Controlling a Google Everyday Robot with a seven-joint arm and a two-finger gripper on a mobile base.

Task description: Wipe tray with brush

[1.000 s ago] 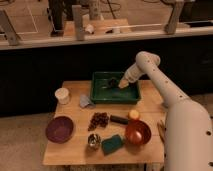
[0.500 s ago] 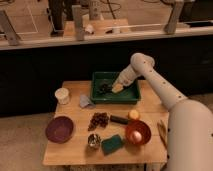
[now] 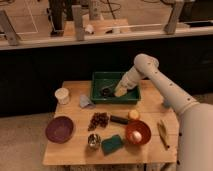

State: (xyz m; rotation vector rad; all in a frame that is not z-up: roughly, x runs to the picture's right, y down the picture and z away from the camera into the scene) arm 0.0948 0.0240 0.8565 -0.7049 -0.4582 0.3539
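Observation:
A dark green tray (image 3: 100,92) sits at the back of the wooden table (image 3: 75,150). My gripper (image 3: 121,89) reaches down into the tray from the right. Its pale tip (image 3: 120,92) is held above the tray floor near the middle. A small dark object (image 3: 106,92) is at my gripper's fingers. My white arm (image 3: 165,95) runs from the right side of the view to the tray.
On the table: a white cup (image 3: 62,95), a grey cloth (image 3: 86,102), a purple bowl (image 3: 59,129), dark grapes (image 3: 98,120), a metal cup (image 3: 93,141), a green sponge (image 3: 113,144), an orange bowl (image 3: 137,132), a banana (image 3: 163,134).
My gripper and the dark object at its fingers have moved mostly towards the front of the tray, and a little left.

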